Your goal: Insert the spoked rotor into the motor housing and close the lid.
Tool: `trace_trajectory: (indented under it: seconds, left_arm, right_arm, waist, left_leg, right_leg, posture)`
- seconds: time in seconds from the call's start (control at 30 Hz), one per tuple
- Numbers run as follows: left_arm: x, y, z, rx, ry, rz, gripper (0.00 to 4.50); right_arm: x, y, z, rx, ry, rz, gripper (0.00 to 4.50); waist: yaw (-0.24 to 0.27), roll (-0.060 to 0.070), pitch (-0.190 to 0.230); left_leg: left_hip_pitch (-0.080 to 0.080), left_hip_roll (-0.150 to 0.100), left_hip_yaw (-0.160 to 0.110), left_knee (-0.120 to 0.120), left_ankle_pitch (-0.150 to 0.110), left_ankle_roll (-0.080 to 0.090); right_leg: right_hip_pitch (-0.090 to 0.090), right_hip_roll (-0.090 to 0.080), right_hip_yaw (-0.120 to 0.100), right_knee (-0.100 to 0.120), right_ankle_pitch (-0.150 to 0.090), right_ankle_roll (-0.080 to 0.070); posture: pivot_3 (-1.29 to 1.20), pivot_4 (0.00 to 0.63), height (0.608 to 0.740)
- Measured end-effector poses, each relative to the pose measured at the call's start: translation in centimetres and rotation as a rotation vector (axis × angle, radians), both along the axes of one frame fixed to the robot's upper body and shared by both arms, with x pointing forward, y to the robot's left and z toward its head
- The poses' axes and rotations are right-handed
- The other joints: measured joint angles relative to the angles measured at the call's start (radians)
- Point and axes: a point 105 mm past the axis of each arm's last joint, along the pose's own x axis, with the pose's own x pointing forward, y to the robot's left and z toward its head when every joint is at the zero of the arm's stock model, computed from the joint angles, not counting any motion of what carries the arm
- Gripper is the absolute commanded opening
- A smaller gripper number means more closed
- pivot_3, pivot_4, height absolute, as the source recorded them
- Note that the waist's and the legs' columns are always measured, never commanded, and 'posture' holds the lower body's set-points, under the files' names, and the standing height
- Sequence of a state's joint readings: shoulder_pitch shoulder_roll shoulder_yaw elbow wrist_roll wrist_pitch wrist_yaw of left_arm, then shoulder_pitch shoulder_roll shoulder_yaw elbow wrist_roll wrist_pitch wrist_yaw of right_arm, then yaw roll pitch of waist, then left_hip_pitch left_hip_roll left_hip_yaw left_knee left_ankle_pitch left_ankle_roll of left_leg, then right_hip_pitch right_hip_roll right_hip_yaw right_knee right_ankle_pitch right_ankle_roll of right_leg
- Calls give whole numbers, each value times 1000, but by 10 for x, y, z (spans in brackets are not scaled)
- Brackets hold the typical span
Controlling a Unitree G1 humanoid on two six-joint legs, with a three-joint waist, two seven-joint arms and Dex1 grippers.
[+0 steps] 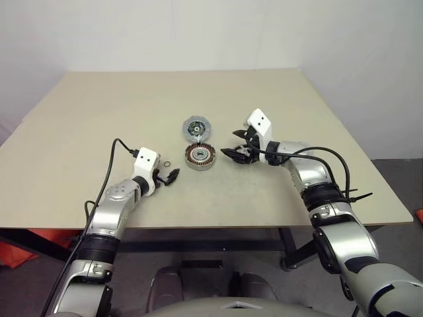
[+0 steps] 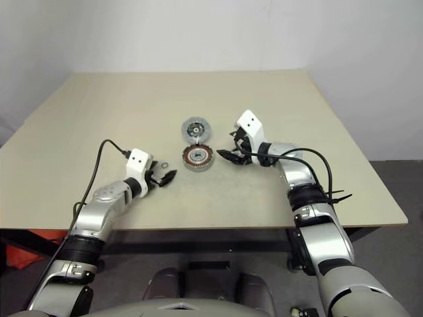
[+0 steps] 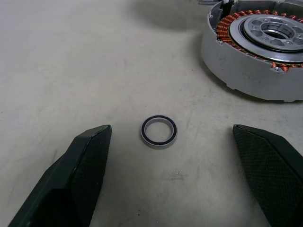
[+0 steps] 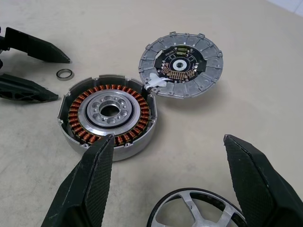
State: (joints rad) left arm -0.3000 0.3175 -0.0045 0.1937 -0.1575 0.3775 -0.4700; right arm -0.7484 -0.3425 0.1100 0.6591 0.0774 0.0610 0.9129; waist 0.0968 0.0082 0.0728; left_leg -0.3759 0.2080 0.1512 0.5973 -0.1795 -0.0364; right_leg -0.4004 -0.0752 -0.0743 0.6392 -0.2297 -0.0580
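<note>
The motor housing [image 1: 199, 157], a silver cup with copper windings, sits mid-table. Its lid [image 1: 195, 127] lies flipped open behind it, joined at the rim, with the dark circuit centre facing up [image 4: 181, 65]. The spoked rotor [image 4: 196, 210], black-rimmed with silver spokes, lies low between my right gripper's fingers in the right wrist view; I cannot tell whether they touch it. My right gripper [image 1: 229, 143] is open, just right of the housing and pointing at it. My left gripper [image 1: 170, 176] is open to the housing's left, its fingers either side of a small metal ring [image 3: 158, 131].
The beige table [image 1: 99, 112] carries nothing else; its front edge runs just under my forearms. Black cables trail from both wrists. The small ring [image 1: 169, 164] lies loose on the table between my left gripper and the housing.
</note>
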Motion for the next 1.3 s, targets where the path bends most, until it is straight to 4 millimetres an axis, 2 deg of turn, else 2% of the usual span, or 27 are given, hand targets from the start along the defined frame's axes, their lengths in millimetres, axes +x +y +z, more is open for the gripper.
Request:
trace_trajectory:
  seconds: [0.13, 0.73, 0.87, 0.93, 1.3]
  left_arm:
    - [1, 3, 0, 7, -3, 17, 3162]
    - [8, 1, -2, 29, -11, 13, 3162]
    - [11, 0, -4, 32, -12, 4, 3162]
    - [11, 0, -5, 31, -16, -2, 3162]
    - [10, -1, -15, 0, -22, -20, 3162]
  right_arm:
    - [1, -1, -1, -1, 4, -7, 4169]
    - [4, -1, 1, 1, -9, -24, 4169]
    - [5, 0, 4, 3, -19, -20, 4169]
    - [5, 0, 5, 3, -21, -20, 4169]
    - [6, 0, 5, 4, -30, -29, 4169]
  waist:
    - [0, 0, 0]
    - [3, 0, 0]
    - [4, 0, 0]
    - [4, 0, 0]
    - [4, 5, -3]
  left_leg:
    - [0, 0, 0, 0, 0, 0]
    - [3, 0, 0, 0, 0, 0]
    - [9, 0, 0, 0, 0, 0]
    - [11, 0, -1, 0, 0, 0]
    - [14, 0, -1, -1, 0, 0]
  right_leg:
    - [0, 0, 0, 0, 0, 0]
    - [4, 0, 0, 0, 0, 0]
    - [10, -1, 0, 0, -1, 2]
    - [11, -1, 0, -1, -4, 7]
    - [13, -2, 0, -1, -4, 8]
  posture:
    - [0, 0, 740]
    - [0, 0, 740]
    - [0, 0, 740]
    - [0, 0, 740]
    - [0, 0, 740]
